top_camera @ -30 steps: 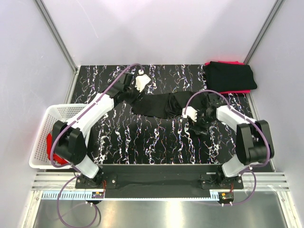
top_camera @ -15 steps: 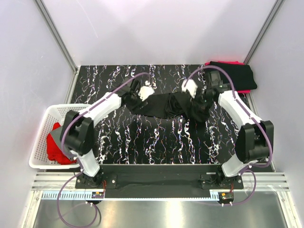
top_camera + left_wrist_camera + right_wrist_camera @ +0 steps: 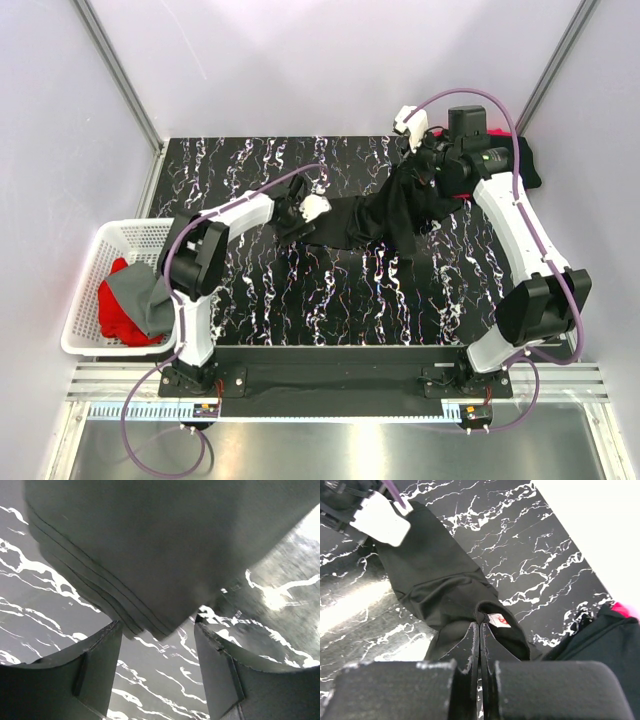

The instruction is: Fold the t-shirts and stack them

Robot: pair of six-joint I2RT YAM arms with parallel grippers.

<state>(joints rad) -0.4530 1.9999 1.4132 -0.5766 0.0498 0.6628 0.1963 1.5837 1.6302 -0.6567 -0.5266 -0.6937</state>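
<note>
Where the basket point(image 3: 88, 268) sits: at the left edge of the marbled table point(image 3: 300, 290), with a red t-shirt point(image 3: 112, 310) and a grey t-shirt point(image 3: 140, 300) heaped inside.
Left gripper point(image 3: 157, 625): jaws spread wide and low over the table at the left end of the black t-shirt point(image 3: 360, 220), gripping nothing; a hem corner lies just ahead of the gap.
Black t-shirt: stretched left to right across the table's far half, left end on the surface, right end lifted.
Right gripper point(image 3: 480, 630): clamped tight on the black t-shirt beside its neck label, raised near the far right.
Folded pile: in the far right corner, a folded black t-shirt point(image 3: 528, 165) on a folded red t-shirt point(image 3: 622, 609), partly behind the right arm.
</note>
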